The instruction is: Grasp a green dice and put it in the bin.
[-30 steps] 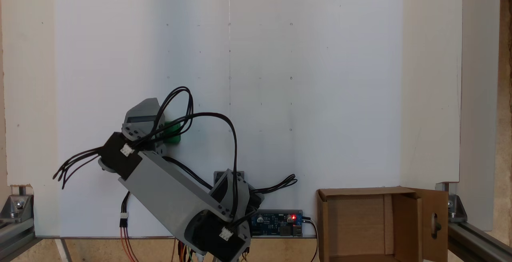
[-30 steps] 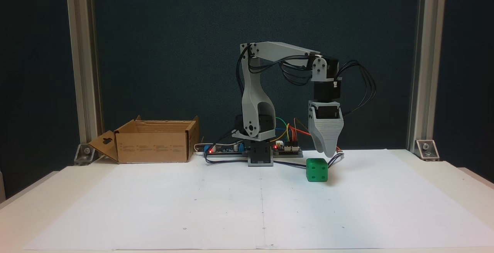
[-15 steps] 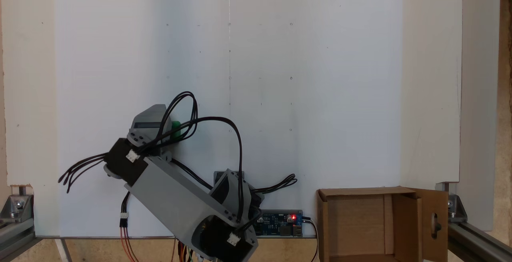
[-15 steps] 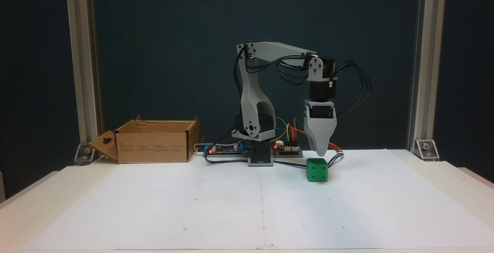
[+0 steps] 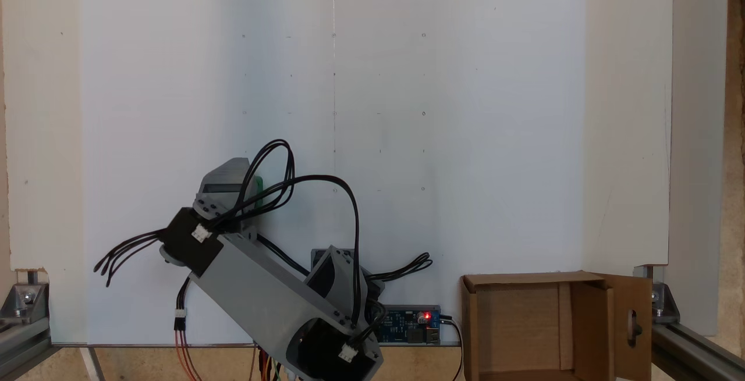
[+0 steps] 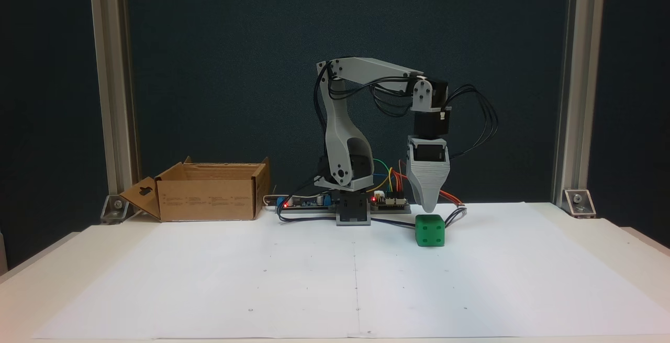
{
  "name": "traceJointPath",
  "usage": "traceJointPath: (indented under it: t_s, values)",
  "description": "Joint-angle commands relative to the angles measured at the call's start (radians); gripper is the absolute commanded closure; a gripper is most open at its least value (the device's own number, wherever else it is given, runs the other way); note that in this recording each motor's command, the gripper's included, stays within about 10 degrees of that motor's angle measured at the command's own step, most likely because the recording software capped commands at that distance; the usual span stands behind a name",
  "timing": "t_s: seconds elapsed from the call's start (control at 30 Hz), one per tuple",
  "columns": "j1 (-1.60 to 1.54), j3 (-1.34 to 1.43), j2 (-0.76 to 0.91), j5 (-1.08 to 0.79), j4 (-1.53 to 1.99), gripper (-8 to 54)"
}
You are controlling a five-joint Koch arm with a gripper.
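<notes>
Taking the green dice (image 6: 430,230) as the landmark and reading the front fixed view from left to right: far to the left of the dice, at the back edge of the table (image 6: 617,243), stands the bin (image 6: 209,192), a brown cardboard box with its flaps up and one flap with a handle slot folded outward on its left. Between the bin and the dice, set further back, is the arm's base (image 6: 352,212), with circuit boards (image 6: 390,204) and coloured wires just behind the dice. The dice itself rests on the white paper sheet (image 6: 314,280), a face with four pips toward the camera. Directly above it, close but not touching, hangs the gripper (image 6: 429,208), pointing straight down; its jaws line up one behind the other, so I cannot tell whether they are spread or pressed together.

In the fixed view from above, the dice (image 5: 258,190) shows as a green sliver at the right side of the grey gripper body, and the bin (image 5: 556,326) sits well to its right, at the bottom edge.
</notes>
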Motion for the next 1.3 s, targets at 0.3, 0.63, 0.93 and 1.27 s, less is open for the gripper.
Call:
traceJointPath:
  t_s: [0.3, 0.63, 0.93, 1.27]
  values:
    - [-0.008, -0.009, 0.015, 0.084, -0.044, 1.8]
    - [-0.052, -0.012, -0.032, 0.084, -0.075, -1.5]
    - [-0.052, -0.009, -0.044, 0.083, -0.127, 0.9]
    - [-0.051, 0.034, -0.051, 0.083, -0.153, 1.7]
